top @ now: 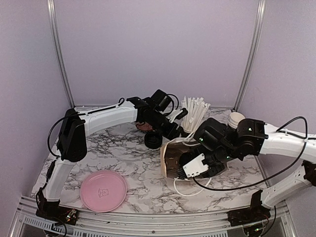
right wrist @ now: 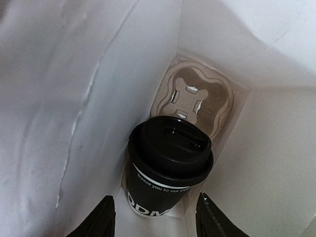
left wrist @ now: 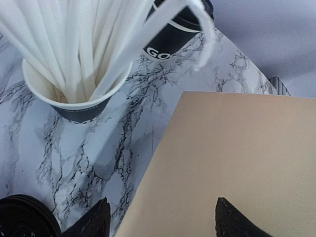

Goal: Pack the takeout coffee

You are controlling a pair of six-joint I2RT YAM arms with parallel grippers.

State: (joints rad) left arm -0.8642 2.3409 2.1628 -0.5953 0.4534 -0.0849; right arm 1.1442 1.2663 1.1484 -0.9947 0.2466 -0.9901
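Observation:
A black takeout coffee cup with its round lid on stands in the brown pulp carrier at the bottom of a paper bag standing upright. My right gripper is inside the bag, open. Its fingertips are above the cup, not yet around it. A second black cup with white lettering stands behind the bag, its black lid on. A loose black lid lies left of the bag. My left gripper is open, straddling the bag's upper edge.
A black cup full of tall white straws stands just behind the bag, close to the left gripper. The bag's white handle trails toward the front. A pink plate sits at the front left of the marble table.

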